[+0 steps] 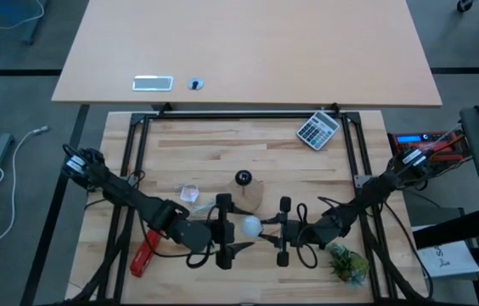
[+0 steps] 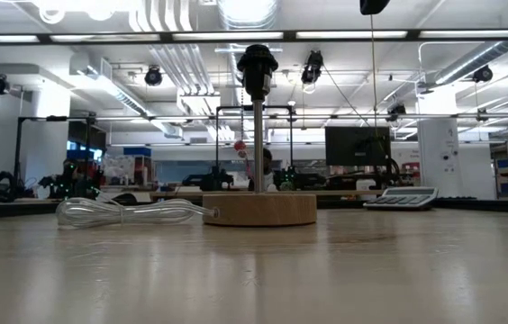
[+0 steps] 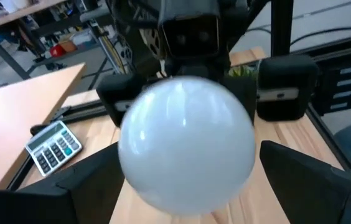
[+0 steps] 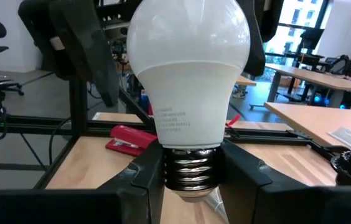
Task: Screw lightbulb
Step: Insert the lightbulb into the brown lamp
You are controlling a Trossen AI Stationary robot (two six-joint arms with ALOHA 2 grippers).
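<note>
The white lightbulb point(image 1: 250, 227) is held in the air between my two grippers, near the table's front middle. Its dome point(image 3: 187, 149) faces my left wrist camera, and its silvery screw end point(image 4: 191, 171) points toward my right arm. My right gripper point(image 1: 267, 228) is shut on the bulb. My left gripper point(image 1: 238, 229) is open wide, with one finger point(image 3: 70, 186) on each side of the dome, apart from it. The round wooden disc point(image 2: 258, 209) with its black socket point(image 2: 258, 63) on a post stands just beyond them. The bulb does not show in the low view. My right gripper pinches the bulb's silvery screw end point(image 4: 170, 169) between its two fingers, just below the white body. The fingers come level from the table's right side. The bulb is lifted clear of the table and lies about level, its dome toward my left gripper.
A calculator point(image 1: 318, 129) lies at the back right. A red tool point(image 1: 144, 255) lies at the front left, and a small green plant point(image 1: 347, 263) at the front right. A clear plastic scrap point(image 1: 190, 193) lies left of the disc. A clear cord point(image 2: 128, 211) runs from the disc.
</note>
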